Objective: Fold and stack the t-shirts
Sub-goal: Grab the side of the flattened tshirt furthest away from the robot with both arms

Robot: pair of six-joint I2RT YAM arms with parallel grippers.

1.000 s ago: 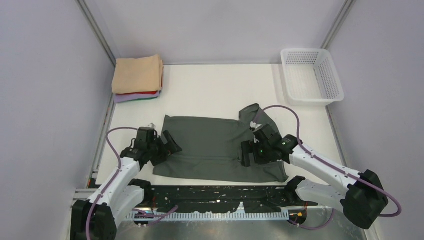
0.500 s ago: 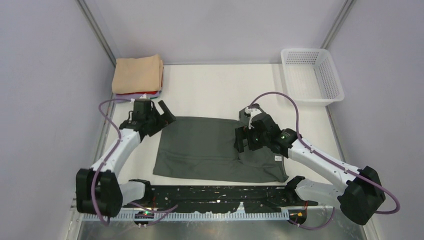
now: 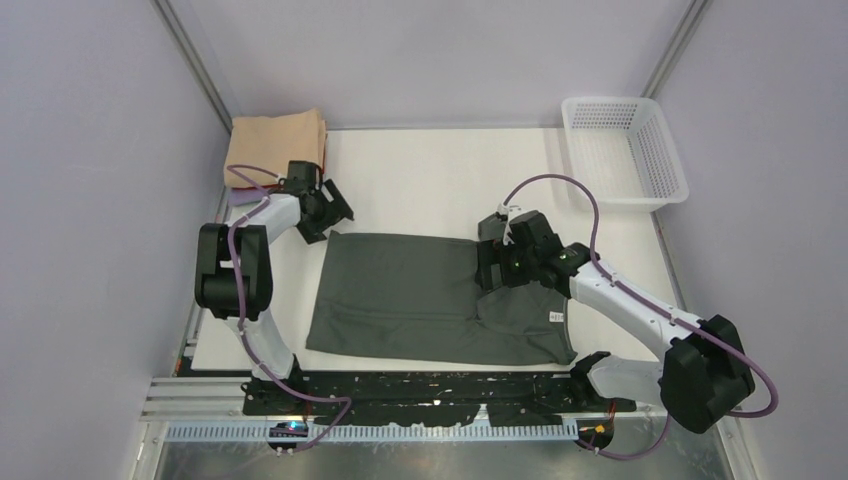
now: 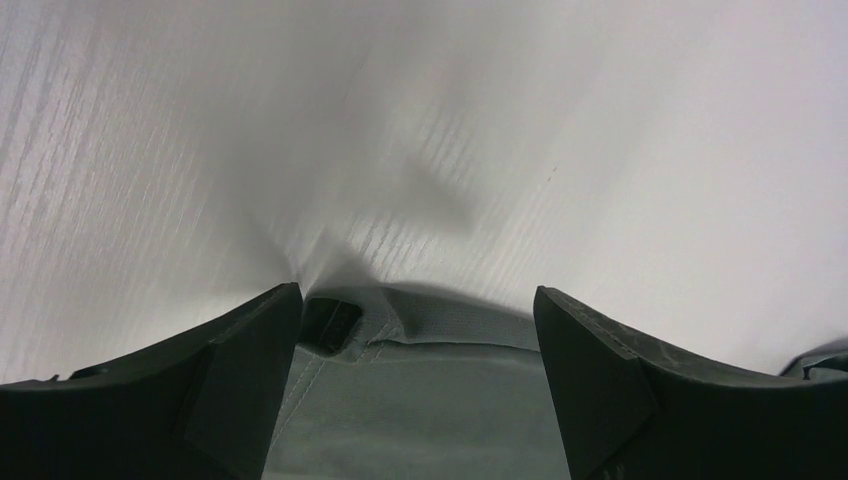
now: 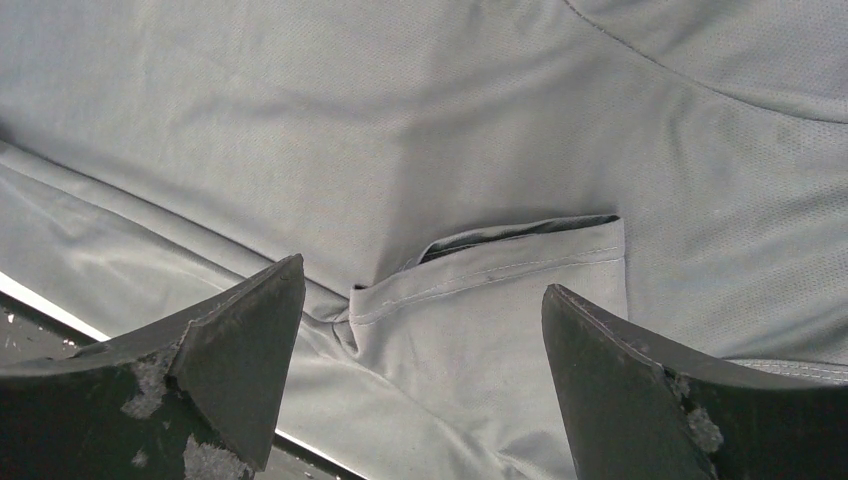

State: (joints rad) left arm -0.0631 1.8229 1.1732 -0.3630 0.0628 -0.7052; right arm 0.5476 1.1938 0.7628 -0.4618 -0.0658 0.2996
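L end effector [image 4: 417, 300]: jaws wide, empty, at grey t-shirt [image 4: 420, 410] corner.
R end effector [image 5: 422, 290]: wide, empty, over sleeve [image 5: 500, 265].
Risk: grabbing one layer only, so fold skews.

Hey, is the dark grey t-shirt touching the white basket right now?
Apart. The top external view shows a strip of bare table between the dark grey t-shirt and the white basket in the far right corner.

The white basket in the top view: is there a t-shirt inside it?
No, the basket shows only its own mesh floor, and the grey t-shirt lies spread on the table.
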